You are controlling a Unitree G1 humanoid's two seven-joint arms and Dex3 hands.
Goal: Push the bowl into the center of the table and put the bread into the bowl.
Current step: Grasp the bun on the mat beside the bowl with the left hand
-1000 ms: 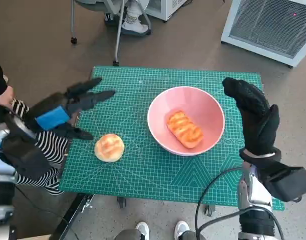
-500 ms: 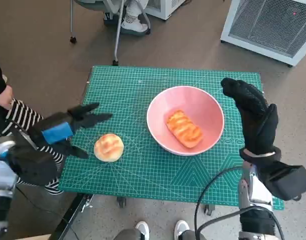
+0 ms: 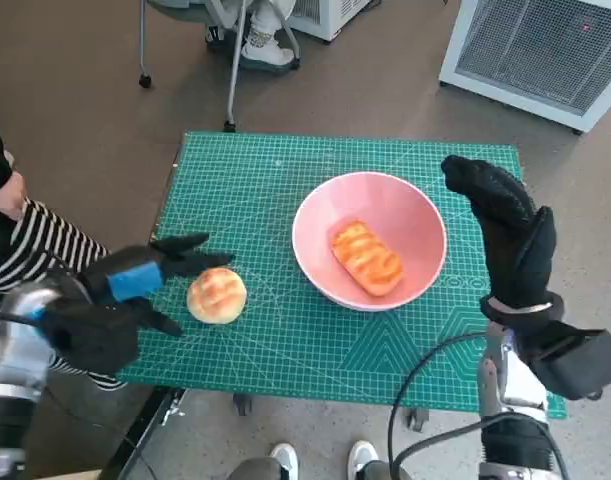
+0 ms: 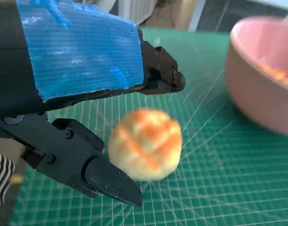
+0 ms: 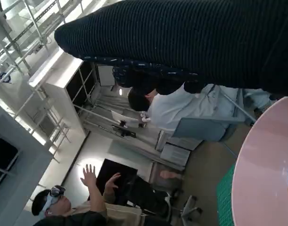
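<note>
Head view: blue-taped left hand [image 3: 135, 283], fingers spread, bracketing round golden bun [image 3: 217, 295]; gloved right hand [image 3: 505, 235] hovering, fingers together, beside pink bowl [image 3: 410, 205].

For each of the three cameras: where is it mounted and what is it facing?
Head view: steeply down on the green mat; both hands show.
Left wrist view: behind the left hand, facing the round bun between its fingers.
Right wrist view: behind the right hand, facing people.
Shared: all show the pink bowl.
</note>
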